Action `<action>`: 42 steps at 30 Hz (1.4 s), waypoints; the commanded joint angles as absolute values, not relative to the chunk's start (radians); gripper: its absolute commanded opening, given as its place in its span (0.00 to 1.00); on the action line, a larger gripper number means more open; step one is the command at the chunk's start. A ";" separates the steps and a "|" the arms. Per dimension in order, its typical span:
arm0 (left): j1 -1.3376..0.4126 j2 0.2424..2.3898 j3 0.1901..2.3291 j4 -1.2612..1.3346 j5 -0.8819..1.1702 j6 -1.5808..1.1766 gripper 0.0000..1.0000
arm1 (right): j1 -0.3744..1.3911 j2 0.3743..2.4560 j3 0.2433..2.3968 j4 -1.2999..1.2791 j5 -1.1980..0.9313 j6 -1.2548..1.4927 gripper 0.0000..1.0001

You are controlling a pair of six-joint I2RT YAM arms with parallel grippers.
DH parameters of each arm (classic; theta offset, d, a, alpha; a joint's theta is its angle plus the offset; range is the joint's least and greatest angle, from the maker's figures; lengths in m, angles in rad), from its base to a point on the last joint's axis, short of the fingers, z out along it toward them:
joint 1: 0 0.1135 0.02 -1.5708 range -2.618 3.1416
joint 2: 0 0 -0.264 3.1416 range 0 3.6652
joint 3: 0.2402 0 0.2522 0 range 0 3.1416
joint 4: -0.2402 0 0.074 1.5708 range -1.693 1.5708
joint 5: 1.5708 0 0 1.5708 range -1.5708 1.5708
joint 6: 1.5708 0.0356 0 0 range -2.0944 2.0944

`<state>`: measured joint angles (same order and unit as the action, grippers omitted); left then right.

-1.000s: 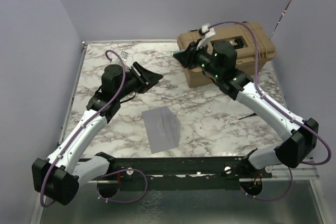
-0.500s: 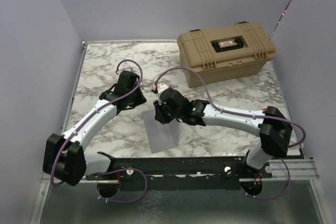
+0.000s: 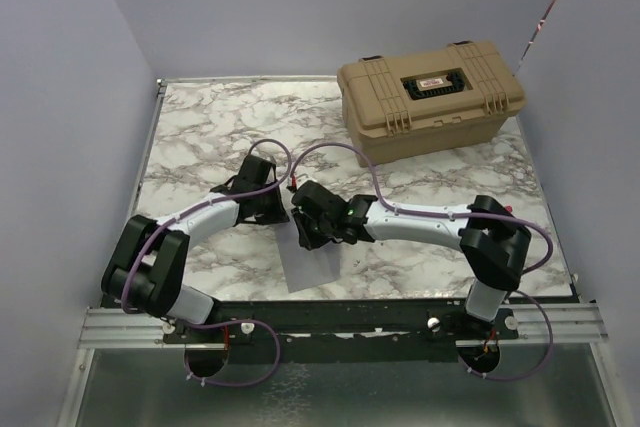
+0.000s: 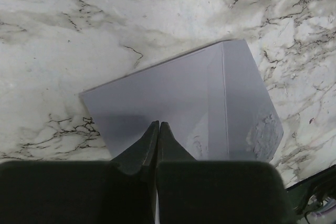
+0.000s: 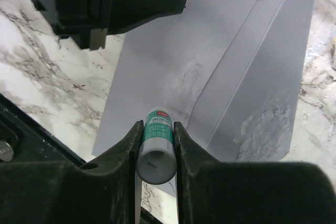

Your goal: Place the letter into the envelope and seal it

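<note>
1. The right gripper is closed on a small teal-and-white glue stick, with its tip pointing down at the envelope.
2. The left gripper has its fingers squeezed together with nothing between them. The tips are at the envelope's left edge, still moving just above it.
3. The blue-grey envelope lies flat on the marble desk, near the front and about the middle. Whitish smears show along the flap crease, which look to me like glue already laid.
4. I can't see the letter anywhere. It may be inside the envelope, but I can't tell.
5. A second ago the right arm was far off at the tan toolbox and the left gripper was spread open, away to the left. Half a second ago both were closing in on the envelope, and now they meet over it.
6. I take this as the sealing stage: glue the flap, then press it shut.
</note>
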<state>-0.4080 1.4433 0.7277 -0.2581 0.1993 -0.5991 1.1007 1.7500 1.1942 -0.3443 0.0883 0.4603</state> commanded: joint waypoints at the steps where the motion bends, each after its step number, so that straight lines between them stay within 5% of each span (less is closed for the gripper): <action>1: -0.408 1.465 0.687 -0.163 0.239 -0.554 0.00 | 1.104 1.816 1.240 -0.366 0.093 0.504 0.01; 29: -0.407 1.528 0.638 -0.216 0.134 -0.586 0.00 | 1.105 1.954 1.337 -0.463 0.393 0.620 0.00; 42: -0.385 1.620 0.669 -0.203 0.156 -0.654 0.00 | 1.105 1.941 1.271 -0.333 0.348 0.538 0.00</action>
